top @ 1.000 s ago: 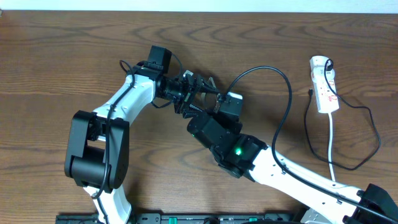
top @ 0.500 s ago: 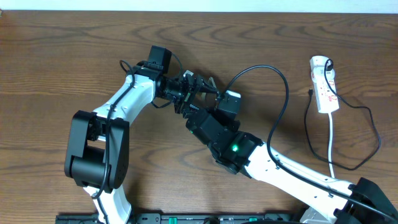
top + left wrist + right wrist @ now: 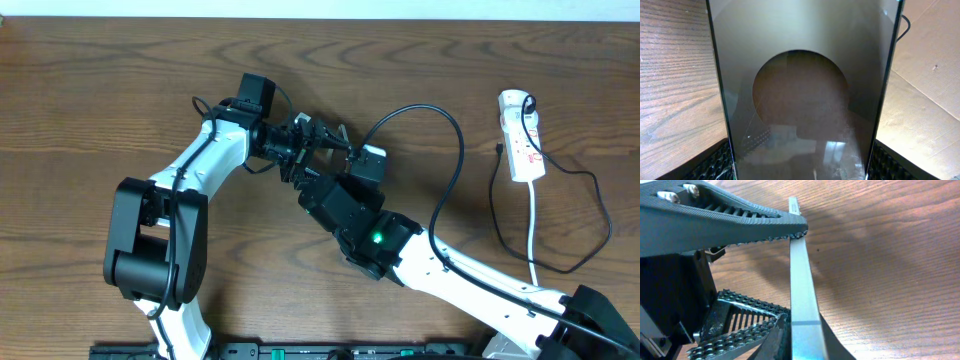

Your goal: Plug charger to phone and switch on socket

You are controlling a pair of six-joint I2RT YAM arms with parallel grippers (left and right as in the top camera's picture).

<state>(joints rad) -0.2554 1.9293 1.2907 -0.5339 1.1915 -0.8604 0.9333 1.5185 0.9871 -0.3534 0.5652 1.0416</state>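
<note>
Shows 1 flat, glossy dark phone (image 3: 800, 100) with a round oval and thin silvery edge, pinched across its width in left gripper (image 3: 322, 140) ribbed black jaws at centre of wood-grain worktop (image 3: 100, 80). Can't tell right gripper (image 3: 308, 180) jaw state. Counts 1 thin black charger (image 3: 420, 108) cable looping centre-right and 1 narrow white socket (image 3: 520, 140) strip, red-marked, far right.

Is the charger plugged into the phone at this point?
Not plugged in: the charger tip lies on the table beside the socket, far from the phone clamped in the left gripper.
</note>
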